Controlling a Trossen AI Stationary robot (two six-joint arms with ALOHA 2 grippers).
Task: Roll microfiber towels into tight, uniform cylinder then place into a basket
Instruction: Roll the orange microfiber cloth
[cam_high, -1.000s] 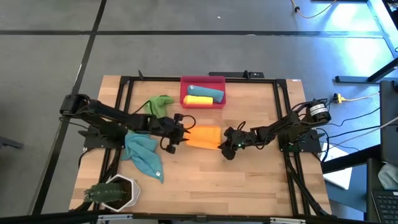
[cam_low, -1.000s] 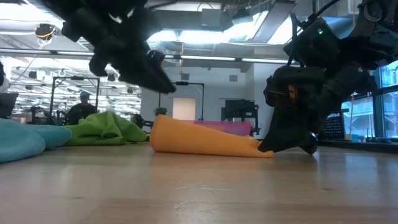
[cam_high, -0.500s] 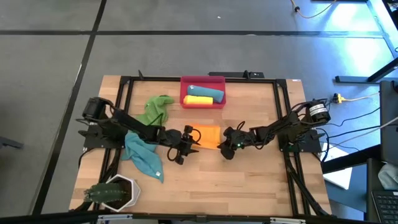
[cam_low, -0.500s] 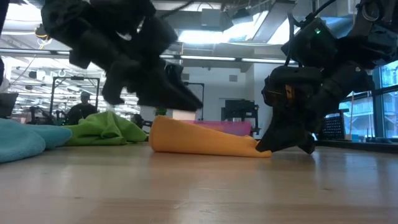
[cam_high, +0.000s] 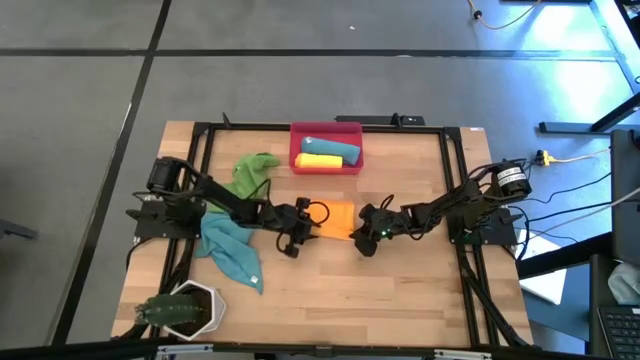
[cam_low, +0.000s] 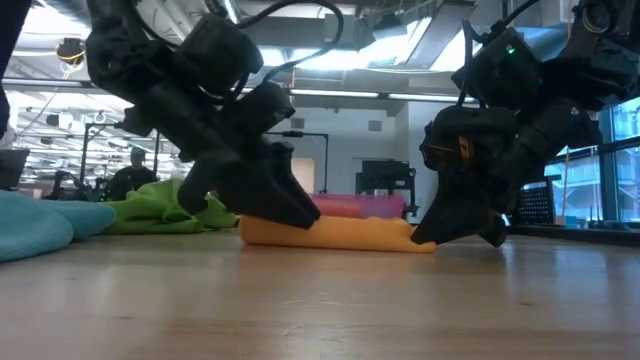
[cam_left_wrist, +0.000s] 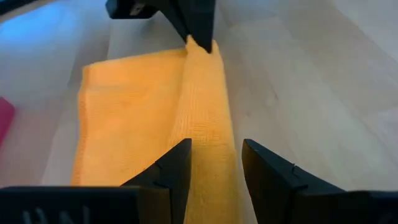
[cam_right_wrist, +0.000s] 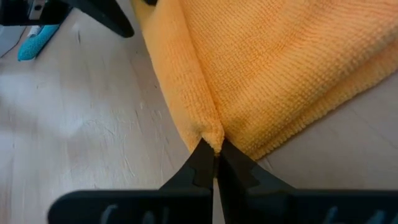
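Orange towel (cam_high: 338, 219), partly rolled into a fold, lies at the centre of the wooden table (cam_high: 420, 290). Right gripper (cam_high: 362, 240) has its fingers clamped on the fold's end; left gripper (cam_high: 305, 236) straddles the other end, fingers apart. Red basket (cam_high: 326, 163) at the far edge holds a yellow roll (cam_high: 320, 160) and a teal roll (cam_high: 330, 147). Grey floor (cam_high: 300, 60) surrounds the table.

wooden table (cam_high: 400, 290) carries orange towel (cam_high: 336, 217), green towel (cam_high: 248, 172), teal towel (cam_high: 232, 252), basket (cam_high: 326, 129), plant pot (cam_high: 188, 306).
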